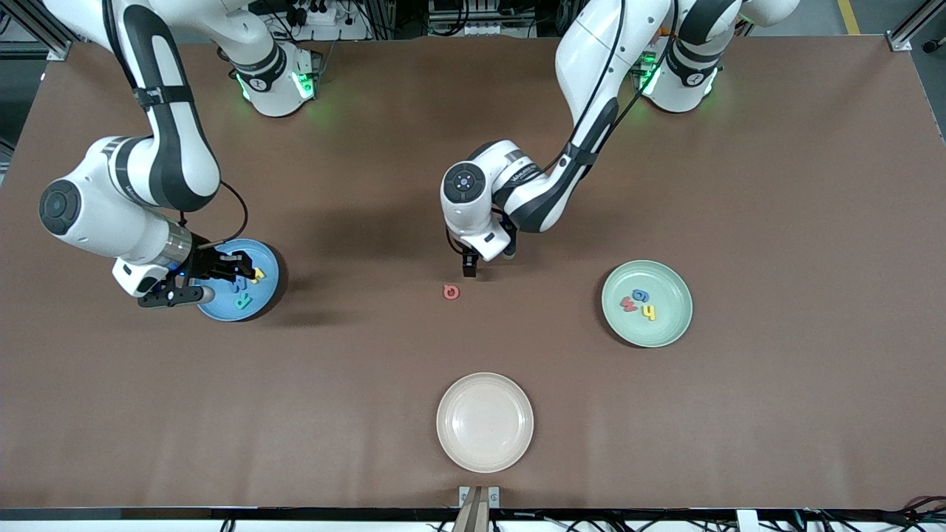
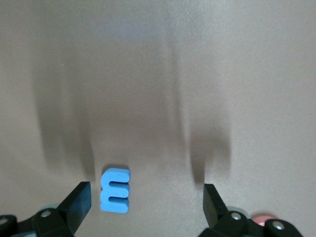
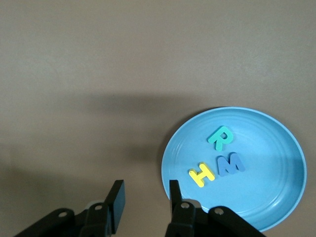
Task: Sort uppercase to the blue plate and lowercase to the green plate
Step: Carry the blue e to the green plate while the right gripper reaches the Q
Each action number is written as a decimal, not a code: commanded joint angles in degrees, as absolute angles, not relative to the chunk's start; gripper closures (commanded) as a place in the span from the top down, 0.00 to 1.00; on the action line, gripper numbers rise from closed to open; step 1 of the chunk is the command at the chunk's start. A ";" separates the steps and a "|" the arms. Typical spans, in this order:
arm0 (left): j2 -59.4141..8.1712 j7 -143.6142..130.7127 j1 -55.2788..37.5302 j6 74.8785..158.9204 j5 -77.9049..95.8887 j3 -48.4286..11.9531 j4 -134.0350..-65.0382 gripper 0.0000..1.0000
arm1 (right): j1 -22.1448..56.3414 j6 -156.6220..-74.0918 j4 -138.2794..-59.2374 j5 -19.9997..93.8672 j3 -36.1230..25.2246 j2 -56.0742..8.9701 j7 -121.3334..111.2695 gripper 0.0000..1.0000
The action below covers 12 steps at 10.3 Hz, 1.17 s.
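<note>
**Two letters left to sort**

Left gripper (image 2: 143, 197), spread wide, straddles blue m (image 2: 115, 190). Red Q (image 1: 451, 292) lies mid-table. Right gripper (image 3: 145, 195), narrowly parted and empty, waits over blue plate (image 3: 281, 197) holding H, M, R.

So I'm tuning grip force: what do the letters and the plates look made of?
The blue m looks like soft matte foam: thick, flat-cut, with no shine. The red Q is too small to judge. The blue plate looks like smooth hard plastic with a faint sheen and a molded rim, though I can't rule out melamine. The green plate looks much the same.
</note>
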State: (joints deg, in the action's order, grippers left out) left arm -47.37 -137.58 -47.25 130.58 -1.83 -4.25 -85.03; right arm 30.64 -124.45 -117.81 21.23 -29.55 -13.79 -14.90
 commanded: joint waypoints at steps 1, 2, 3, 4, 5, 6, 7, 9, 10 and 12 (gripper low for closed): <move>-46.41 -139.75 -47.73 131.30 -4.39 -3.96 -86.31 1.00 | 30.76 -122.79 -117.86 21.80 -29.53 -12.05 -13.97 0.45; -46.23 -139.75 -47.81 132.27 -4.39 -3.96 -87.18 1.00 | 30.76 -122.78 -117.86 21.80 -29.53 -11.95 -13.97 0.44; -46.23 -139.66 -47.81 132.45 -4.39 -3.96 -87.45 1.00 | 30.76 -122.78 -117.86 21.80 -29.53 -11.95 -13.97 0.44; -46.32 -139.75 -47.81 132.54 -4.66 -3.96 -87.54 1.00 | 30.76 -122.78 -117.86 21.80 -29.53 -11.95 -13.97 0.44; -46.32 -139.75 -47.73 133.41 -4.66 -3.96 -87.63 1.00 | 30.76 -122.70 -117.86 21.80 -29.53 -11.87 -13.97 0.44; -46.41 -139.75 -47.72 133.68 -4.66 -4.04 -87.63 1.00 | 30.76 -121.65 -117.77 21.80 -29.53 -11.87 -13.97 0.44; -46.49 -139.83 -47.81 134.03 -4.66 -4.04 -87.89 1.00 | 30.76 -121.03 -117.60 21.80 -29.79 -11.87 -13.97 0.44; -46.49 -139.83 -48.25 135.26 -4.66 -4.04 -88.77 1.00 | 30.67 -120.32 -117.33 21.80 -29.88 -11.34 -14.06 0.44; -46.49 -139.83 -48.25 135.35 -4.66 -4.04 -88.86 1.00 | 30.67 -120.24 -117.33 21.71 -29.97 -11.34 -14.06 0.44; -46.41 -139.83 -48.34 135.44 -4.66 -4.04 -89.21 1.00 | 30.59 -120.23 -117.33 21.71 -29.97 -11.25 -14.06 0.44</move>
